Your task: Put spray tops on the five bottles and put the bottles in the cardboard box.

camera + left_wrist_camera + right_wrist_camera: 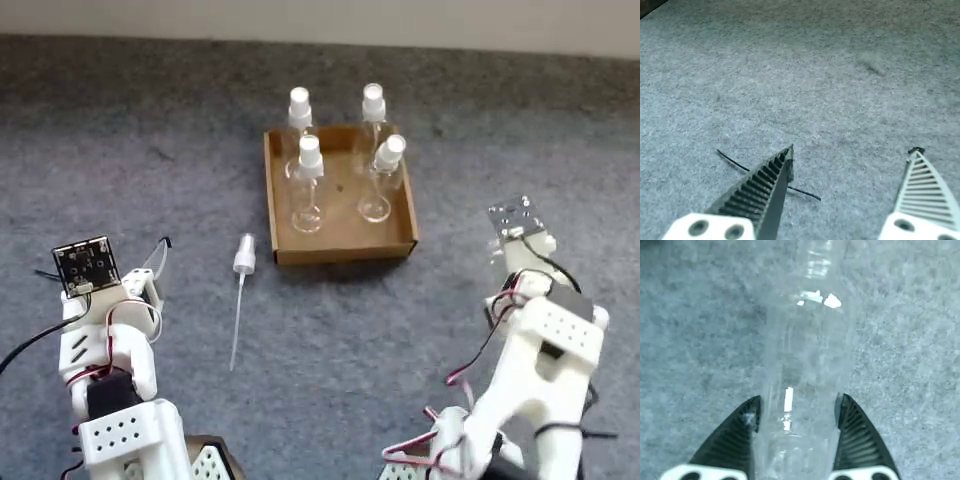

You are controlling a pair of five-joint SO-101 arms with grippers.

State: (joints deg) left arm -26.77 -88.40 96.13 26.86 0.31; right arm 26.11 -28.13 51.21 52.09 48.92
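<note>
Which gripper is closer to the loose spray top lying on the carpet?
Left. The left gripper hangs open a short way from the spray top; the right gripper, holding a clear bottle, is across the cardboard box from it.

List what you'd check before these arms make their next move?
1. Last bottle gripped by right tool: ok, fingers on both its sides.
2. Spray top on that bottle: not ok, it lies on the carpet beside the box.
3. Left tool open and empty to fetch it: ok.
4. Four capped bottles standing in the box: ok.
5. Space in the box for a fifth: looks ok, its near part is bare.
</note>
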